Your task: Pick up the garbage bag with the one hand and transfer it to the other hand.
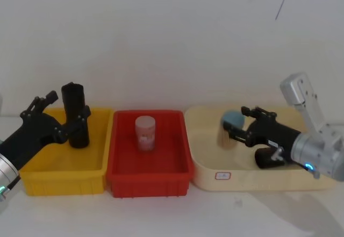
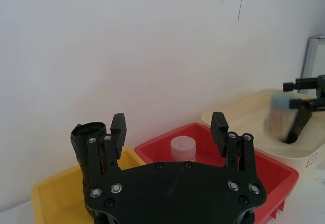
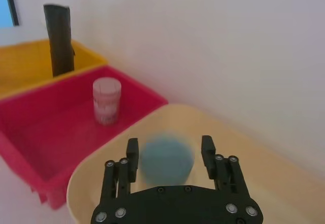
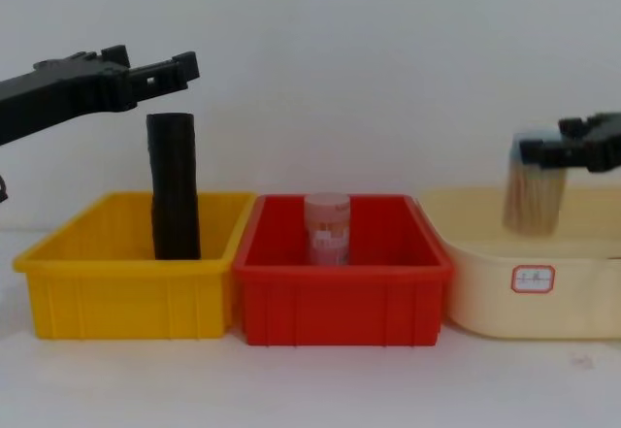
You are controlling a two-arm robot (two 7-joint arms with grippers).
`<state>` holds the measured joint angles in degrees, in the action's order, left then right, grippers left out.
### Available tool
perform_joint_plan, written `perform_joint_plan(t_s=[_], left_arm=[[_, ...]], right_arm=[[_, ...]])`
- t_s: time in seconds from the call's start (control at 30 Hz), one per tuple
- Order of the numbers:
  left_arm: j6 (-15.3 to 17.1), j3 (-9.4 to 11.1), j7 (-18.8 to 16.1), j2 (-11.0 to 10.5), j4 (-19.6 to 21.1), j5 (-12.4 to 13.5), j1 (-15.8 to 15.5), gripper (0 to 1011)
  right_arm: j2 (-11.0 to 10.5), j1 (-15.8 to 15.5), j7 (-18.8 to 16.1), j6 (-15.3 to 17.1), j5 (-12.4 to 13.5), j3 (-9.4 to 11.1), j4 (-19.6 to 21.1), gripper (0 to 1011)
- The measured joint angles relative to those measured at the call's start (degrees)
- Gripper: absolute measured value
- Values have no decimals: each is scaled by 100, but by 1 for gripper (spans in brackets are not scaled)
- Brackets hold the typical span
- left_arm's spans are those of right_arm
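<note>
Chest view, left gripper (image 4: 180, 67): you see it hang above the top of the bag (image 4: 174, 185), clear of it, arm reaching in from the left edge.
Left claw: spread wide in your left wrist view, nothing between the fingers; the bag shows just off to the side of one finger, not in the gap.
Bag: upright, leaning a little, standing inside the yellow bin (image 4: 126, 297) toward its back; it rises well above the rim. You cannot make out a label on it.
Right gripper (image 3: 170, 150): over the cream bin (image 4: 485, 292), on the right of the row, well apart from the bag.
Right claw: opening around a blue-lidded pot (image 4: 534, 195); one finger sits on each side of the lid in your right wrist view, and the pot hangs clear above the cream bin's rim. The pot is blurred.
Red bin (image 4: 340, 297): between the yellow and cream bins, touching the yellow one.
Pink jar (image 4: 327, 229): upright in the middle of the red bin.
Tag (image 4: 534, 279): small, white with a red border, on the cream bin's front wall.
</note>
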<state>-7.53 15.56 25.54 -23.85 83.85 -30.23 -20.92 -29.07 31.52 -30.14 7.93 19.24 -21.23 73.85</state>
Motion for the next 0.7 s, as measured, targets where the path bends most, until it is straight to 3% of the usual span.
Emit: perform_joint_plan(t_s=[0.33,0.7], left_arm=[[0,0,0,0,0,0,0,1000],[0,0,0,0,0,0,0,1000]], right_arm=[[-139,-324,32,75,61,67,252,977],[-208,-601,42,-224,316,283,668,1001]])
